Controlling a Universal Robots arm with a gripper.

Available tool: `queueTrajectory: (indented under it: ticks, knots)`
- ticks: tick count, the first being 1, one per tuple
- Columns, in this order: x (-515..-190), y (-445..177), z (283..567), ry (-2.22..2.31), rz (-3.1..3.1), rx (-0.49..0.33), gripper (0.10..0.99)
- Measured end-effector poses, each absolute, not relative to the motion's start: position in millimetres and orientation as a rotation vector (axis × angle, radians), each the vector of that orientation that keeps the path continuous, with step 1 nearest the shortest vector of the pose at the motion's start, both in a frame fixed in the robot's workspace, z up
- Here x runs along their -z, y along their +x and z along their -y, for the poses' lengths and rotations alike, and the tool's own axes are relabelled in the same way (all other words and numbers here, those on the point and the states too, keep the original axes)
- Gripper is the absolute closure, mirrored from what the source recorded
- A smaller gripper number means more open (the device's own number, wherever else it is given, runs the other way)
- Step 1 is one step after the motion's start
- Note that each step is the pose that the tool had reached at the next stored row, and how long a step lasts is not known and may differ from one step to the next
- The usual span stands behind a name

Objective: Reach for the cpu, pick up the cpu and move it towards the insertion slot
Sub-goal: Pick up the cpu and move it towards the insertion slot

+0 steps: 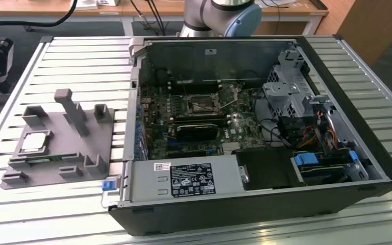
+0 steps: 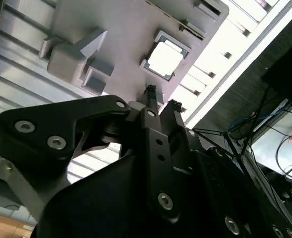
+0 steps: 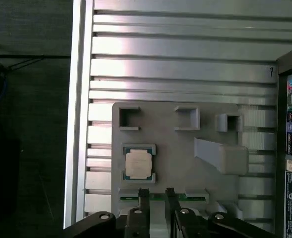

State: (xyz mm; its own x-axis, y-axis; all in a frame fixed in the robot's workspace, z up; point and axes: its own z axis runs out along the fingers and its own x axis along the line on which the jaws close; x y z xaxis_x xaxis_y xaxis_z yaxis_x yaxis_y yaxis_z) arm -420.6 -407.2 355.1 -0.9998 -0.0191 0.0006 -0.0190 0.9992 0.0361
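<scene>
The cpu (image 1: 34,142) is a small pale square chip lying flat in its recess on the grey plastic holder (image 1: 70,153), at the exterior view's left. Both wrist views show it from above, cpu (image 3: 138,164) and cpu (image 2: 165,59). My gripper (image 3: 156,193) hangs high over the holder, a little to one side of the chip and well apart from it. Its black fingers (image 2: 150,91) are nearly closed with nothing between them. The insertion slot (image 1: 201,105) is the square socket with a silver frame on the motherboard inside the open computer case.
The open computer case (image 1: 250,153) takes up the middle and the exterior view's right, with a black card (image 1: 196,131), drive cage and cables inside. A thin green memory stick (image 3: 158,198) lies on the holder's edge beneath the fingers. Upright posts (image 1: 70,109) rise from the holder. The slatted metal table (image 1: 80,61) runs underneath.
</scene>
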Motion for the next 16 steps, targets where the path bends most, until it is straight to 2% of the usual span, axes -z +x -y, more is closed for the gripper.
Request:
queueTrajectory:
  ticks: [1, 4, 5, 6, 7, 10, 11, 13, 15, 16]
  knots:
    - [-353, -421, 408, 0.030, 3.140, 0.057, 0.851]
    - [-348, -421, 409, 0.030, 3.140, 0.057, 0.675]
    - [-346, -421, 409, 0.030, 3.140, 0.057, 0.675]
    - [-344, -421, 409, 0.030, 3.140, 0.057, 0.616]
    - [-342, -421, 409, 0.030, 3.140, 0.057, 0.616]
    - [-337, -421, 410, 0.030, 3.140, 0.057, 0.443]
    - [-335, -421, 410, 0.030, 3.140, 0.057, 0.443]
    - [-331, -421, 411, 0.030, 3.140, 0.057, 0.325]
    - [-328, -421, 412, 0.030, 3.140, 0.057, 0.325]
    - [-326, -421, 412, 0.030, 3.140, 0.057, 0.263]
